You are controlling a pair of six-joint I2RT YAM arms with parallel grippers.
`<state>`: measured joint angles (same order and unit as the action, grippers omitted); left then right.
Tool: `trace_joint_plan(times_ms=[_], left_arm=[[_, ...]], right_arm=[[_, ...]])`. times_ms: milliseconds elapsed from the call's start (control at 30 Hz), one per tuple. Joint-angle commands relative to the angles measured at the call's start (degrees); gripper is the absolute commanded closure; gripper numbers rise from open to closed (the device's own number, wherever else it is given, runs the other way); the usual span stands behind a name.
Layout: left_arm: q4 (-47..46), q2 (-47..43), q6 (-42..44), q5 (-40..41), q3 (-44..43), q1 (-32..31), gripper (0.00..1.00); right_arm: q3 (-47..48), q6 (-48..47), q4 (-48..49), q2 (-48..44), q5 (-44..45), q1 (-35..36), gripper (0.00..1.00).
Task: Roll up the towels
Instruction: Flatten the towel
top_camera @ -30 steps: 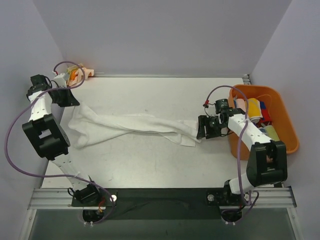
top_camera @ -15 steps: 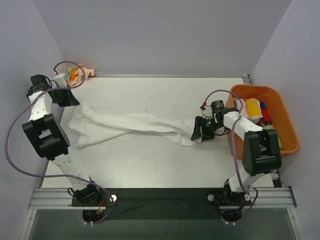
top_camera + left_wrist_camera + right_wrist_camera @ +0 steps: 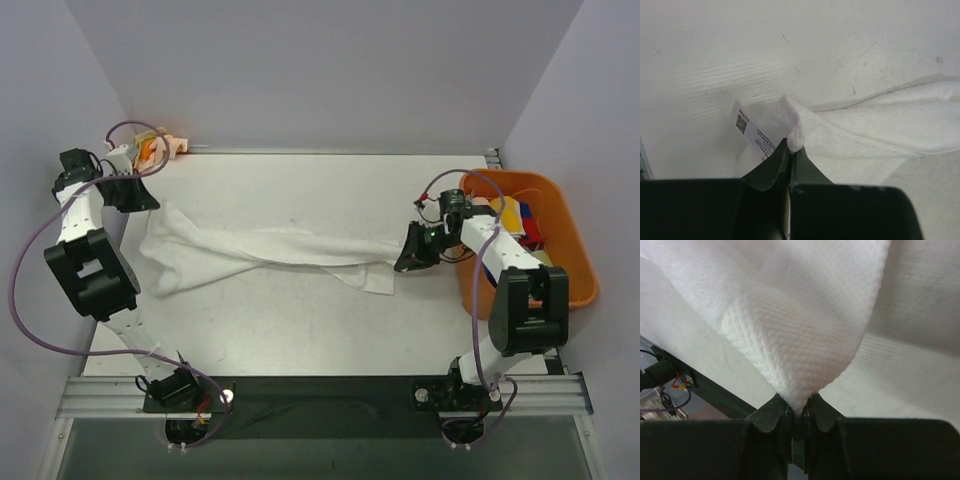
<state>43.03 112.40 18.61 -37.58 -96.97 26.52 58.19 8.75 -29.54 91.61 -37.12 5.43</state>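
1. Corners of the big white towel are hidden between the fingers of the left gripper and the right gripper. Only the pinched tips show in the wrist views.
2. Small coloured rolled towels lie in the orange bin at the right edge of the table. The right arm covers some of them, so I cannot count them.
3. A cream towel with orange blotches sits in the far left corner. A purple cable loops in front of it, and its shape is hard to make out.
4. A label on the big white towel has tiny print that is too small to read.
5. The big white towel lies stretched across the table from left to right. It is bunched thin like a rope in the middle.
6. The left arm reaches up along the left side of the table. Its jaws are squeezed tight on the towel's left corner, right by the label.
7. The right arm bends over with its wrist just beside the orange bin, and its gripper points left. Its jaws are squeezed tight on the towel's right end, and the cloth fans out from the pinch.
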Motion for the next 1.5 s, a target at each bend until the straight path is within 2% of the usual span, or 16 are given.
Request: trace_joint_plan(times_ms=[0,167,267,433,667,900,933,1000,1033,1067,1233,1333,1367,1400,1433,1467], left_arm=[[-1.72,-4.73,-0.5,-5.47,-2.43,0.89,1.0],[-2.07,-2.28,-7.17,-13.99,-17.15,4.94,1.0],[-2.24,-1.48,-8.94,-16.82,-22.63,5.29,1.0],[-4.52,-4.29,-11.4,-19.19,-22.39,6.25,1.0],[-16.03,-17.99,-21.33,-27.53,-7.46,14.6,1.0],[-31.84,-30.47,-32.31,-39.66,8.45,29.45,1.0],[-34.56,-33.18,-36.76,-41.15,10.46,33.38,1.0],[-49.73,-36.01,-44.06,-44.83,17.14,36.57,1.0],[-56.58,-38.2,-52.8,-46.08,19.43,38.93,1.0],[-62.3,-39.18,-53.93,-46.96,21.54,39.82,1.0],[-62.45,-43.49,-51.14,-43.99,25.33,40.19,1.0],[-61.32,-42.62,-48.34,-39.35,26.92,35.72,1.0],[-58.35,-42.27,-45.88,-37.84,27.09,32.14,1.0],[-50.14,-42.0,-39.85,-33.82,24.22,29.75,1.0],[-32.22,-40.78,-23.7,-24.74,22.37,26.68,1.0],[-29.0,-40.33,-19.18,-20.73,21.83,19.52,1.0]], right_arm=[[8.76,-2.24,-5.61,-6.96,-4.09,-5.23,1.0],[22.63,-3.74,-6.67,-10.14,-7.43,-11.84,1.0],[26.87,-4.18,-6.67,-9.79,-9.02,-14.3,1.0],[32.5,-3.75,-6.67,-9.96,-11.12,-16.68,1.0],[31.46,-4.01,-7.11,-18.55,-14.82,-21.16,1.0],[24.87,-4.27,-9.22,-32.45,-15.35,-24.59,1.0],[24.25,-4.18,-10.09,-34.03,-15.09,-24.77,1.0],[22.76,-3.23,-11.06,-38.51,-12.81,-25.2,1.0],[22.49,-2.96,-11.85,-39.66,-12.28,-25.38,1.0],[21.62,-2.34,-12.03,-42.02,-11.66,-25.38,1.0],[19.24,1.52,-11.95,-42.23,-6.83,-25.38,1.0],[16.87,3.19,-9.93,-37.67,-3.58,-25.12,1.0],[15.99,3.81,-9.05,-36.52,-2.35,-24.77,1.0],[15.2,4.42,-8.0,-35.29,-0.86,-24.42,1.0],[13.98,4.86,-5.9,-32.84,1.68,-22.85,1.0],[13.62,5.04,-5.01,-31.6,3.36,-21.88,1.0]])
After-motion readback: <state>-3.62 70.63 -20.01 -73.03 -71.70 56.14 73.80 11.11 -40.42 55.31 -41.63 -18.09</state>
